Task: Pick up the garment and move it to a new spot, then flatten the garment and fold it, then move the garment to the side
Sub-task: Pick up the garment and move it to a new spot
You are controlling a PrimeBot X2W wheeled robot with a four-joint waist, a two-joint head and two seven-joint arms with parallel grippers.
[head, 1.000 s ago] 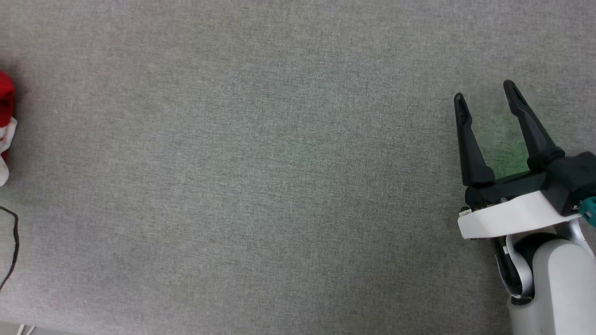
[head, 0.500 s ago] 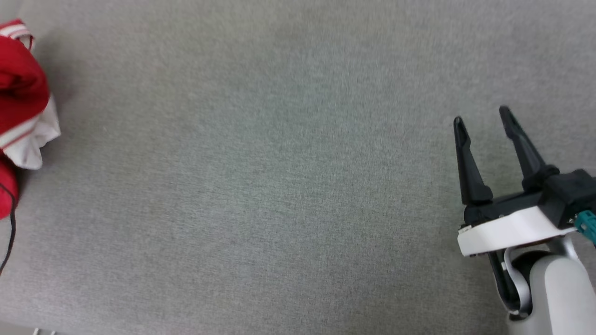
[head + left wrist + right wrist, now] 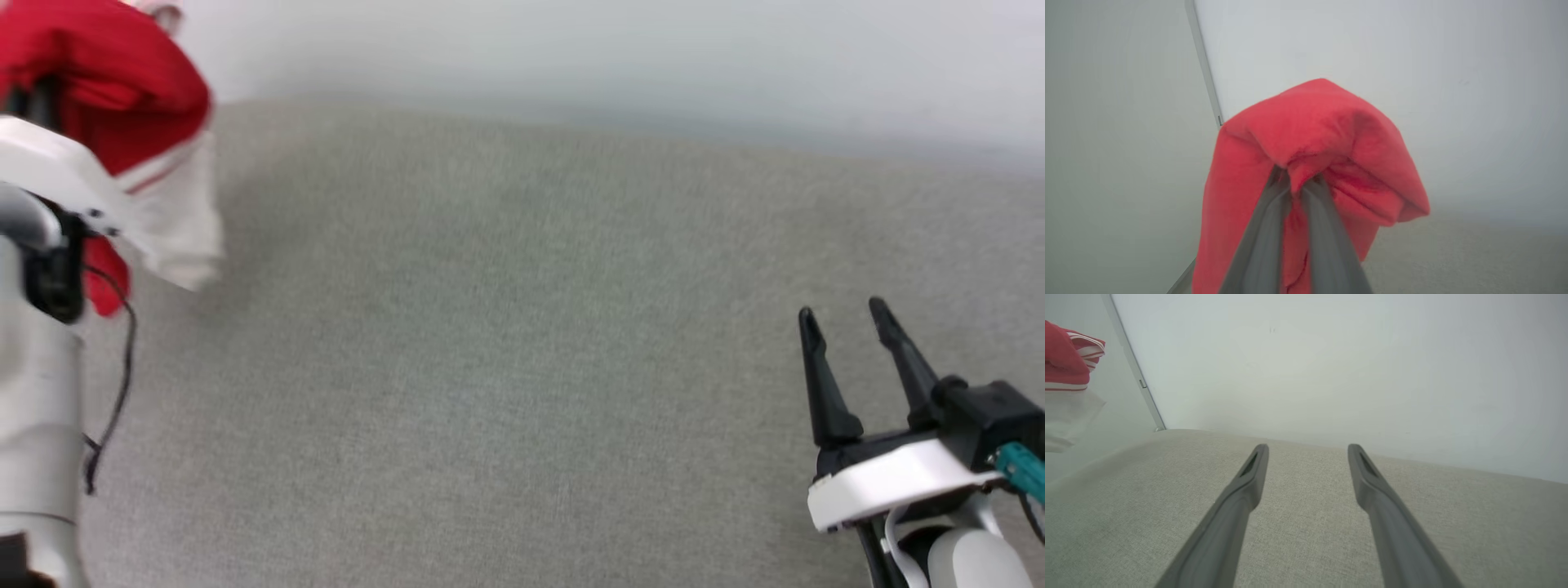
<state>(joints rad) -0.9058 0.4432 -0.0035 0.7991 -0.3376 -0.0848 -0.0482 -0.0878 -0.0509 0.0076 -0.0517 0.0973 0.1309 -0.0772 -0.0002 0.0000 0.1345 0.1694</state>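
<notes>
**Finally off the desk: garment lifted on the left side**

Left gripper (image 3: 1300,183) was wide open a second ago. Its fingers are now pinched tight on a fold of the red garment (image 3: 1310,130), and the cloth drapes over both tips in the left wrist view.

A second ago only a sliver of the garment showed at the left edge of the head view, lying on the desk (image 3: 522,367). Now it hangs bunched above the desk's far left corner with the white sleeve (image 3: 175,237) dangling lowest. The left forearm (image 3: 37,425) has come into the head view below it.

The head camera has tilted up, so the wall (image 3: 571,49) now shows along the top. I'm not counting that shift as motion of the scene.

Motion blur hides the lowest hem. From the right wrist view it looks clear of the desk, but I can't confirm that.

Right gripper (image 3: 841,310) is unchanged: fingers spread, empty, hovering over the near right part of the desk.

My read is that the pickup is done and the carry to the new spot is under way. Flattening, folding and moving it aside are all still ahead. The grip is a single pinch on a bunched fold, so slipping mid-carry is the main risk.
</notes>
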